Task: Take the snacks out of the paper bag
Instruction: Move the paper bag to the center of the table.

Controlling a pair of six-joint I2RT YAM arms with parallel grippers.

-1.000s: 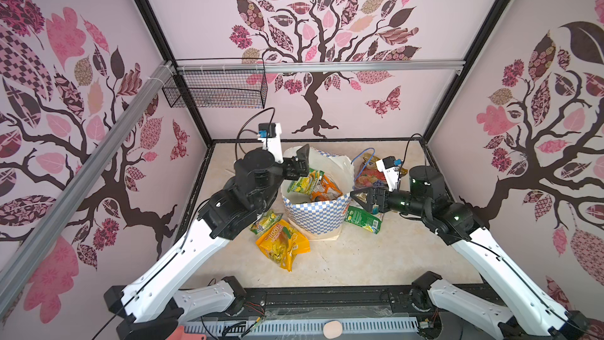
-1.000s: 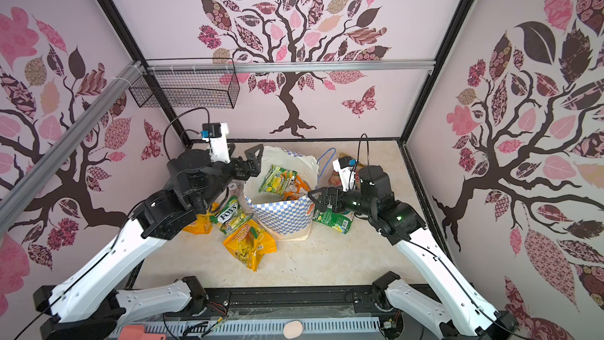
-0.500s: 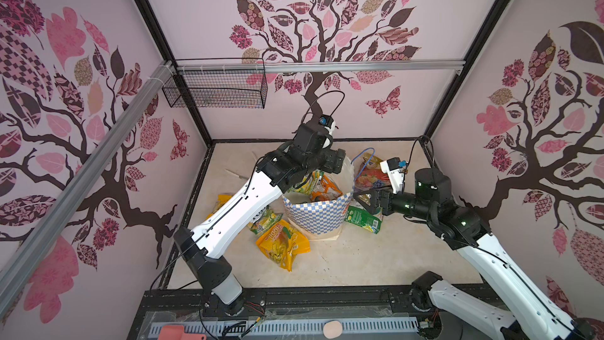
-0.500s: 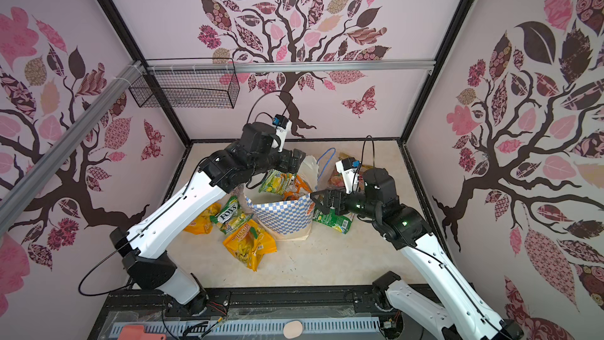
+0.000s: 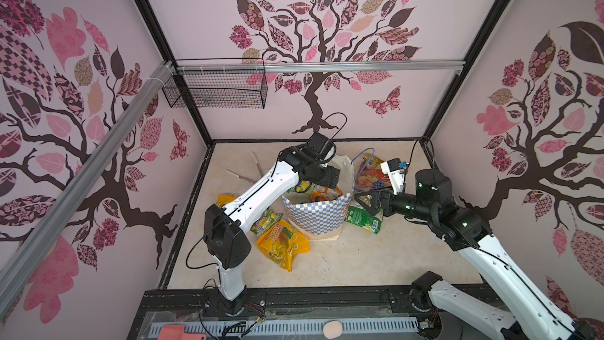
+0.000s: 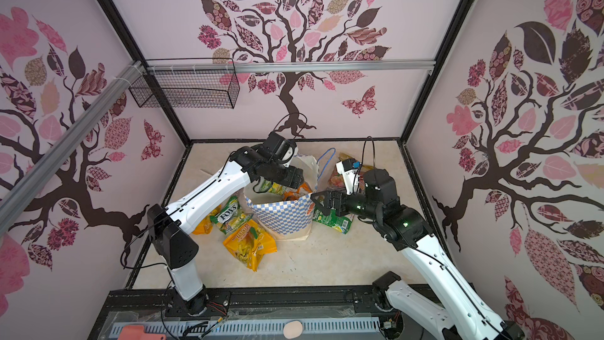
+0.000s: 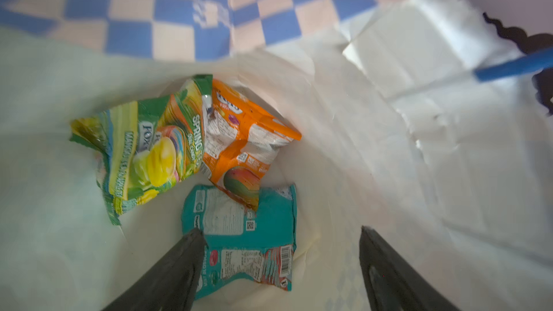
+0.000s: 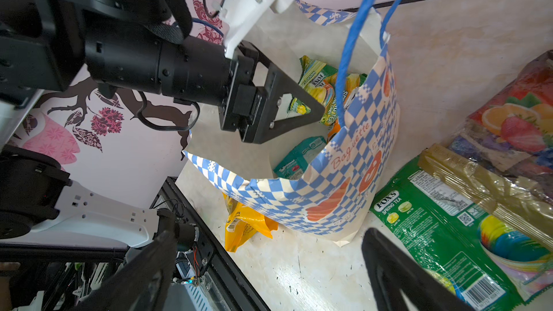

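Bench point(image 5: 359, 256) has open room toward 6 o'clock; paper bag point(image 5: 318, 212) stands upright mid-bench, loose packets point(image 5: 282, 245) crowding its 8 and 3 o'clock; three snacks point(image 7: 149, 145) lie inside; left pincer point(image 7: 278, 230) wide, empty, above them; right pincer point(image 8: 269, 233) wide, empty, at the bag's 3 o'clock.

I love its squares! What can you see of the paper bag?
The paper bag stands upright on the table, cream with a blue-and-white checkered band, blue cord handles and a white inside. A green packet, an orange packet and a teal packet lie inside; the open left end effector hangs in its mouth.
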